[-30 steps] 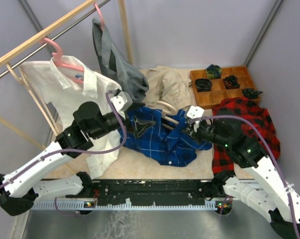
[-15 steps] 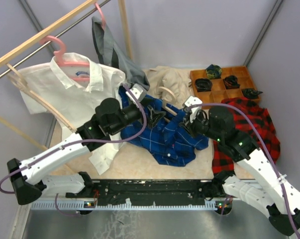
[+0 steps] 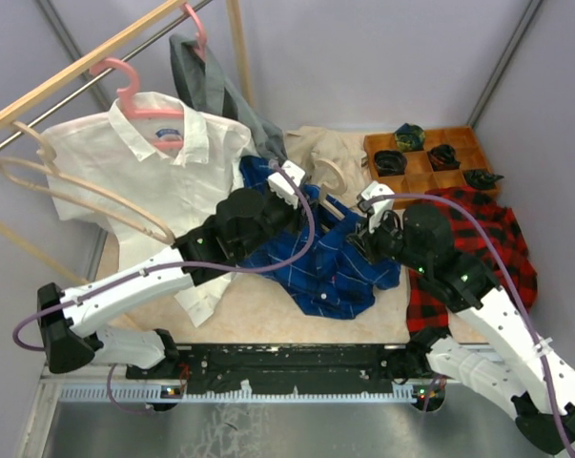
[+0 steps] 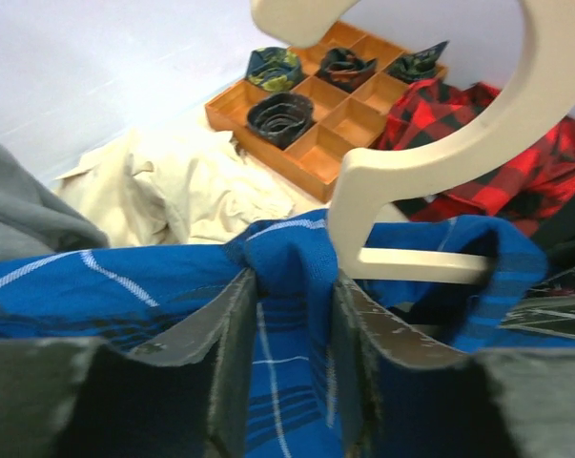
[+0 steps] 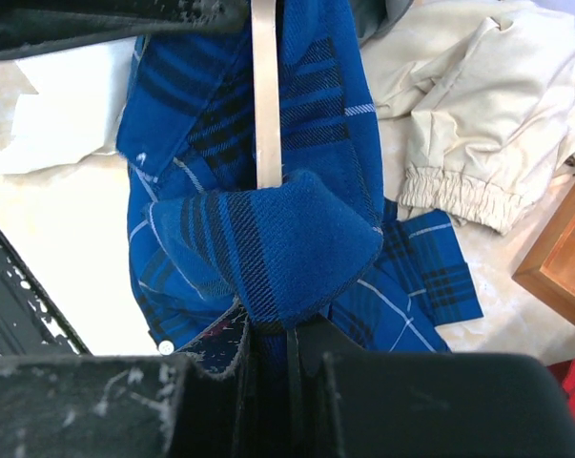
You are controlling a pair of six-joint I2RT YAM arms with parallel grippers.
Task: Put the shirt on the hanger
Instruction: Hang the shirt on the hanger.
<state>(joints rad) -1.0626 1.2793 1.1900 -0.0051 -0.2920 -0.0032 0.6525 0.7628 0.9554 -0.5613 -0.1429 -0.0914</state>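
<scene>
Above the surface [image 3: 258, 313] we hold the shirt [image 3: 330, 262] between both arms. Jaws of the left gripper [image 4: 292, 286] are closing on a collar fold beside the neck of the hanger [image 4: 363, 205]. Those of the right gripper [image 5: 273, 329] pinch fabric over a hanger arm. Threading looks underway; next, seat the other shoulder without slipping.

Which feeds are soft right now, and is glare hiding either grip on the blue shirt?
Top external: evenly lit, sharp, no glare. Left wrist: hanger hook sits near the lens and looks soft, fingers dark and blurred, shirt between them reads clearly. Right wrist: fingers dark and defocused, shirt weave sharp.
</scene>
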